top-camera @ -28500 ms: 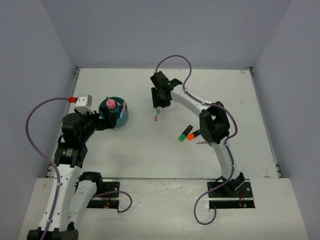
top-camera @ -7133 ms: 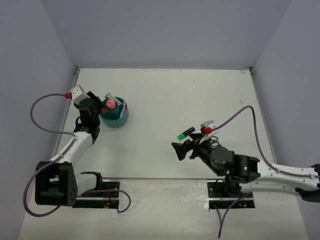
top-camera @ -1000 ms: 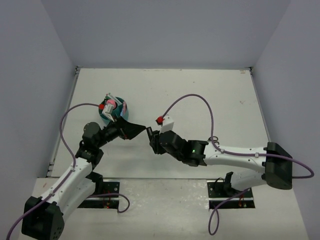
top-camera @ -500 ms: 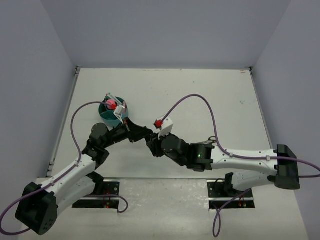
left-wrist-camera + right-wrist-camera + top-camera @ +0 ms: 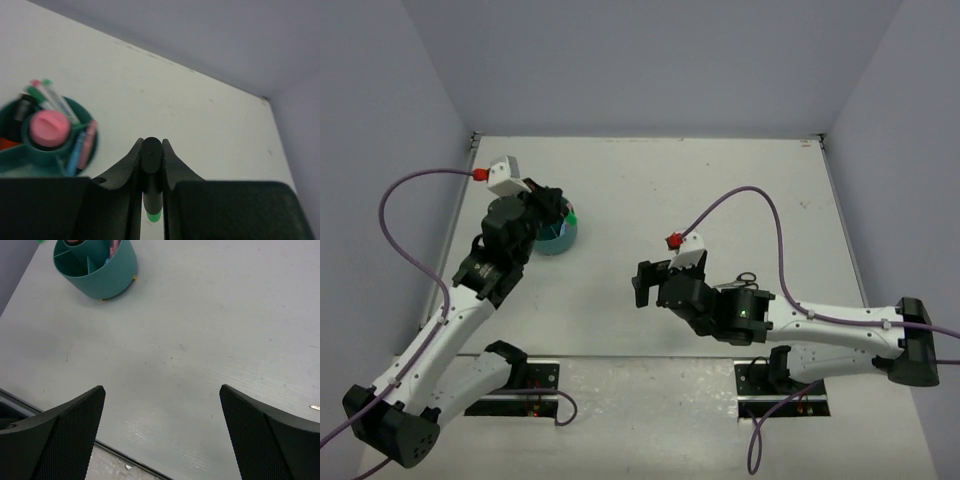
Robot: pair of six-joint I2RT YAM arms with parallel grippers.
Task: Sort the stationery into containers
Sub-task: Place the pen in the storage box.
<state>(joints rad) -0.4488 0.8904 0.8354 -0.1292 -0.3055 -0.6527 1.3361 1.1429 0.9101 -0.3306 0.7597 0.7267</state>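
At the far left, the round teal plastic organiser (image 5: 560, 243) stands on the pale surface (image 5: 720, 190); it already carries a pink stubby tube (image 5: 49, 128) in its middle well and thin white pens (image 5: 56, 100) against the rim. My left end effector (image 5: 151, 148) is clamped on the green highlighter with a dark plastic barrel (image 5: 151, 182), held in the air close by the organiser's rim; whether it is squarely over a compartment I cannot tell. The barrel lies along my fingers (image 5: 127, 167), its green end showing low between them.

I judge it light, stiff and smooth, so it may slide or swing in a pinch; the grip belongs on the barrel's middle, firm but not crushing; it should go in end-first, since each compartment looks much wider than the barrel.

Further right, my right end effector (image 5: 162, 387) hangs over bare surface, its fingers (image 5: 60, 435) wide apart, holding nothing; beyond it the small black-handled scissors (image 5: 745, 281) lie flat on the surface. They look hard and thin; I think they are best taken across the closed blades near the pivot, as the loops lie too low to pinch.
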